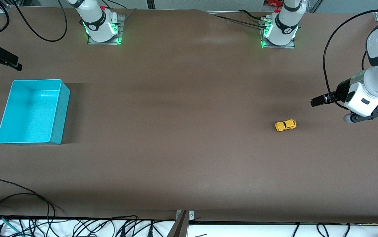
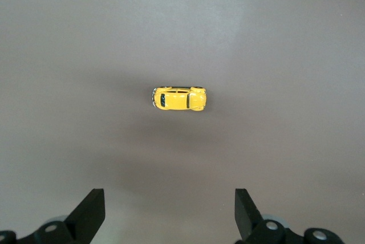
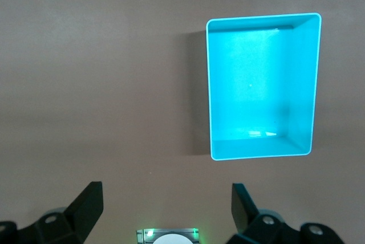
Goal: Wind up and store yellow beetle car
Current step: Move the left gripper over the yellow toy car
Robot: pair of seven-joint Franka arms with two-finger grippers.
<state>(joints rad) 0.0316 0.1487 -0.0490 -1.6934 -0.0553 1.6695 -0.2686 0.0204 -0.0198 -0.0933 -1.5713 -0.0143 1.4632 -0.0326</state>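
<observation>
While the car (image 1: 286, 125) sits on its wheels on the brown table (image 1: 175, 131) toward the left arm's end, nothing touches it; it lies well apart from the bin (image 1: 32, 112), which stands toward the right arm's end with its inside bare. Seen from the front, the car's windows and wheels are small but can be made out, and the left wrist view shows the car (image 2: 179, 98) from above with dark glass and its long side across the frame.

Up in the air, the left gripper (image 1: 320, 99) hangs over the table past the car, toward the left arm's end. It shows in the front view near the right edge, with its dark fingers in sight. In the left wrist view the left gripper (image 2: 170, 212) has its two fingers (image 2: 91, 210) spread wide with bare table between them, their bases cut off at the frame's edge.

Near the bin, the right gripper (image 1: 1, 59) is partly cut off by the front view's edge. Its own camera shows the right gripper (image 3: 167, 210) with fingers (image 3: 88, 205) spread and holding nothing, the bin (image 3: 308, 84) in sight and a green-lit base (image 3: 167, 235) half cut off between them
</observation>
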